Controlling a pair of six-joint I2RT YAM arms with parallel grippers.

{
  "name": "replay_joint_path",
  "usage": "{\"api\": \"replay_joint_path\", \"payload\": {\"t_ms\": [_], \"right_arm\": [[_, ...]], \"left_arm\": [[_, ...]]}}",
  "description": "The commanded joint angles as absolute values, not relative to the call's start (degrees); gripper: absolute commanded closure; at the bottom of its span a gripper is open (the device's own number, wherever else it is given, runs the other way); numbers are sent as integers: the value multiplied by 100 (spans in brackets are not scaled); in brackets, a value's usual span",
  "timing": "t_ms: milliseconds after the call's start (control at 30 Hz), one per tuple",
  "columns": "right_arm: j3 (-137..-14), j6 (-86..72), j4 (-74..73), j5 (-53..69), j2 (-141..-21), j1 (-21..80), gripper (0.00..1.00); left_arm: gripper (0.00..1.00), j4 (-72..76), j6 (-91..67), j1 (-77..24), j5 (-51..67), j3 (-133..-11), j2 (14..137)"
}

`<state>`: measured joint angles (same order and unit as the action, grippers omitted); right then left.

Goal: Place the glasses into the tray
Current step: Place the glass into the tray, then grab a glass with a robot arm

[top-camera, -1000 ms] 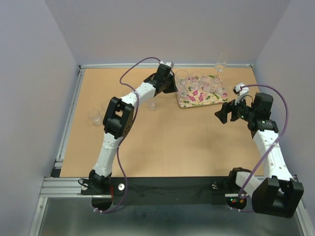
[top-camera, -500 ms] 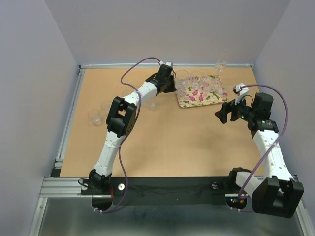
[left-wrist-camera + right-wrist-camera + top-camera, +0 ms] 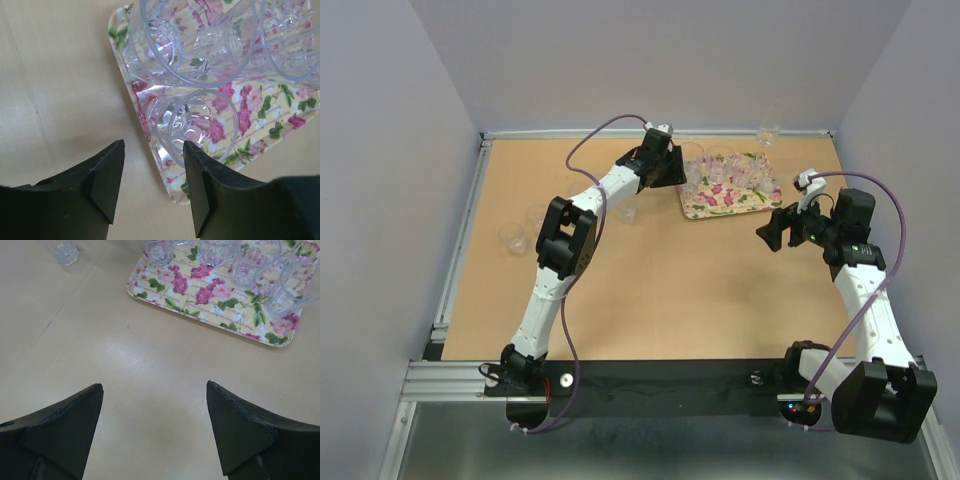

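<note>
— What do we find to the left of the left claw?
— Well off to its left, on the table, the far-left tumbler and a second tumbler stand outside the tray. We judge both are yet to be fetched.
— And the claw itself?
— Its fingers are spread, with nothing between them. It hangs over the tray's near corner, and we reckon that is where room is left. Just ahead of its right finger a small tumbler stands upright inside the rim. Whether the two touch, we cannot tell.
— What else does the tray hold?
— Beyond that one there is a bigger tumbler and several more, packed close, mouths up.
— The right claw?
— It is spread wide and empty over the table. The tray lies ahead of it, and a lone tumbler sits ahead to its left. We think it waits clear of the other arm.
</note>
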<state>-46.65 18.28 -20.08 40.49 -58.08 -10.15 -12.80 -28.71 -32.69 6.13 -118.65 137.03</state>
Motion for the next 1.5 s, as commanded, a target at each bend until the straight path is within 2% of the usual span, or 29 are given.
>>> {"api": "replay_joint_path", "payload": {"t_ms": [0, 267, 500, 767, 1033, 1333, 1467], "right_arm": [[-4720, 1863, -1732, 4043, -5713, -1055, 11], [-4720, 1898, -1740, 3973, -5713, -1055, 11], [-4702, 1942, -1740, 3920, -5695, -1055, 11], [-4684, 2074, -1749, 3814, -5695, -1055, 11], [-4562, 2381, -1749, 4104, -5695, -1055, 11], [-4535, 2777, -1819, 5237, -5924, -1055, 11], [-4772, 2689, -1907, 5713, -6143, -1037, 6]], "left_arm": [[34, -1064, -2786, -3305, 791, -12147, 13386], [29, -932, -2672, -3296, 975, -12006, 12991], [20, -765, -2180, -3278, 1037, -11269, 11919], [15, -563, -1592, -2971, 1143, -9468, 10329], [11, -325, -1319, -2435, 993, -7516, 8044], [4, -413, -791, -2101, 422, -5908, 5908], [4, -352, -563, -2101, 281, -5424, 5335]]}}
